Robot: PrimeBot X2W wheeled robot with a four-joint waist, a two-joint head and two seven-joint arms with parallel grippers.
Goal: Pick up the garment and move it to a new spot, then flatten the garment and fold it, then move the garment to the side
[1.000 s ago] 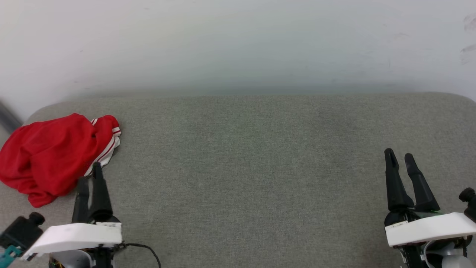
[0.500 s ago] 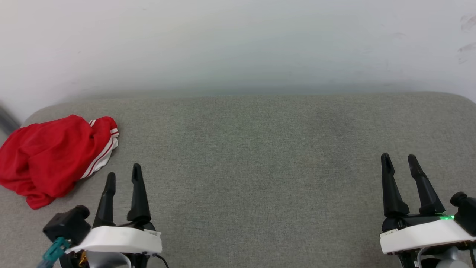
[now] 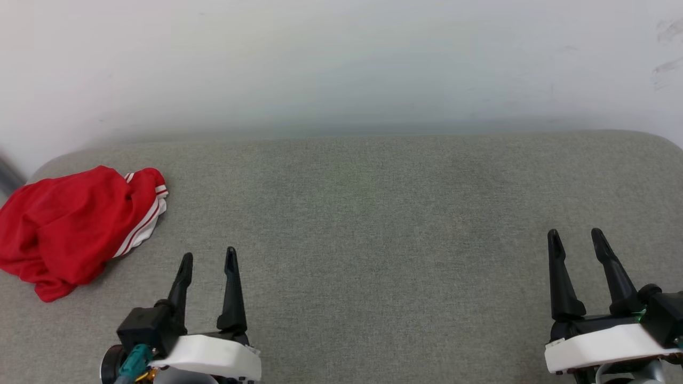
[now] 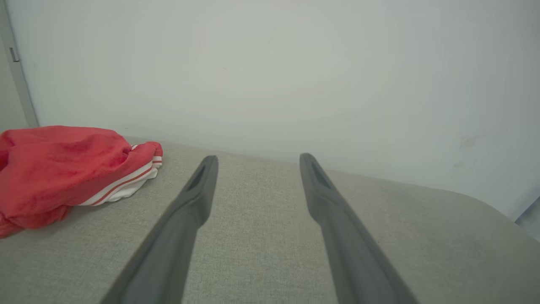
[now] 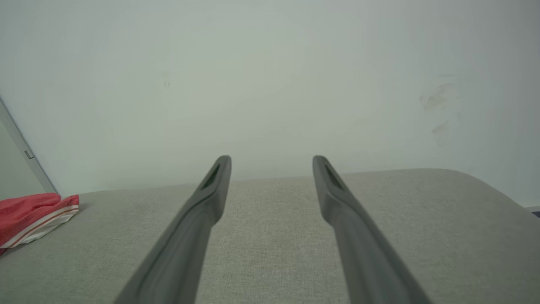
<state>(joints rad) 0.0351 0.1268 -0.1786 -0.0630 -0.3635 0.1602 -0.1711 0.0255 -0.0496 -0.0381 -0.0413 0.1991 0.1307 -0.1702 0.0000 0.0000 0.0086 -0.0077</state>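
The garment (image 3: 69, 226) is a bunched red heap with a white, red-striped edge, lying at the far left of the grey padded surface (image 3: 373, 213); it shows too in the left wrist view (image 4: 63, 169) and the right wrist view (image 5: 29, 215). My left gripper (image 3: 208, 257) stands open at the lower left, to the right of the garment and apart from it, with nothing between its fingers. My right gripper (image 3: 576, 239) stands open at the lower right, far from the garment and holding nothing.
A pale wall (image 3: 341, 64) rises straight behind the grey surface. The surface has rounded back corners at left and right. A grey vertical strip (image 4: 17, 67) runs up the wall at the far left.
My left gripper has drawn back from the garment's edge and moved right and toward me, still open. My right gripper has sunk slightly in the view. The garment lies where it was.
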